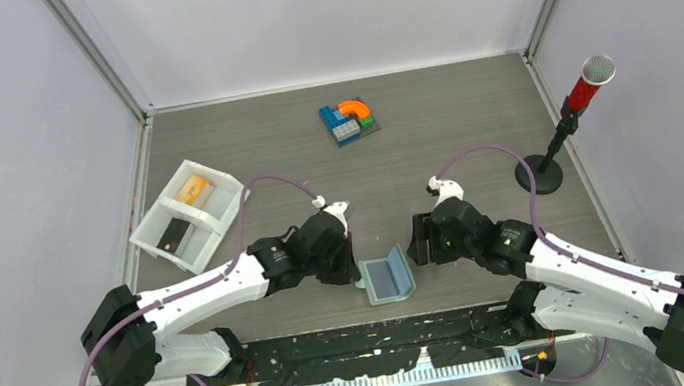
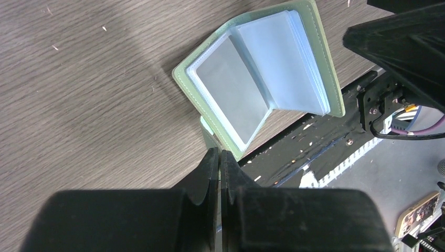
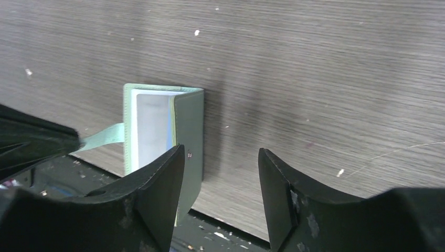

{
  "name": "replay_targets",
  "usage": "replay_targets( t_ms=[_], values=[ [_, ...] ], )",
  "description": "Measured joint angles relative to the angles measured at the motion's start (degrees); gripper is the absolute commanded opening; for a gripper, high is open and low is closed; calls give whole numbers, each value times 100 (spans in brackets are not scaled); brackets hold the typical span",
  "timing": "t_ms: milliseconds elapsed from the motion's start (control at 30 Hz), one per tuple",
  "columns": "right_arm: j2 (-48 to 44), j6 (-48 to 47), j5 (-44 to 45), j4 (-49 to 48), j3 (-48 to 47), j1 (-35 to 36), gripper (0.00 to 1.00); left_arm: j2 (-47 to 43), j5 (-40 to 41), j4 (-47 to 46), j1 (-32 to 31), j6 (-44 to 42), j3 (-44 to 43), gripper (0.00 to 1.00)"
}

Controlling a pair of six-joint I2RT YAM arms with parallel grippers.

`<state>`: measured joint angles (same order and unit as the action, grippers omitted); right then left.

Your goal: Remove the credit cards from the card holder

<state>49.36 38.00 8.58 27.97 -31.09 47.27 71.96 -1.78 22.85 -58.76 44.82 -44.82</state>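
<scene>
The sage-green card holder (image 1: 390, 277) lies open at the table's near edge, its light blue sleeve pages (image 2: 262, 68) showing no card. My left gripper (image 1: 357, 270) sits at its left side, with its jaws pressed together (image 2: 220, 155) on the small closure tab (image 3: 102, 137). My right gripper (image 1: 418, 243) is open (image 3: 220, 152) just right of the holder's raised right cover (image 3: 190, 126), holding nothing. An orange credit card (image 1: 193, 189) and a dark credit card (image 1: 175, 237) lie in the white tray.
The white two-compartment tray (image 1: 219, 205) stands at the left. A blue-orange-green toy block cluster (image 1: 349, 121) sits at the back centre. A red microphone on a black stand (image 1: 586, 88) is at the right edge. A black base plate (image 1: 379, 339) borders the table front.
</scene>
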Motion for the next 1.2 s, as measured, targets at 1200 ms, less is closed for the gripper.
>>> replay_targets(
  t_ms=[1200],
  values=[
    [728, 420, -498, -1019, 256, 866, 42, -531, -444, -697, 0, 160, 282, 0]
  ],
)
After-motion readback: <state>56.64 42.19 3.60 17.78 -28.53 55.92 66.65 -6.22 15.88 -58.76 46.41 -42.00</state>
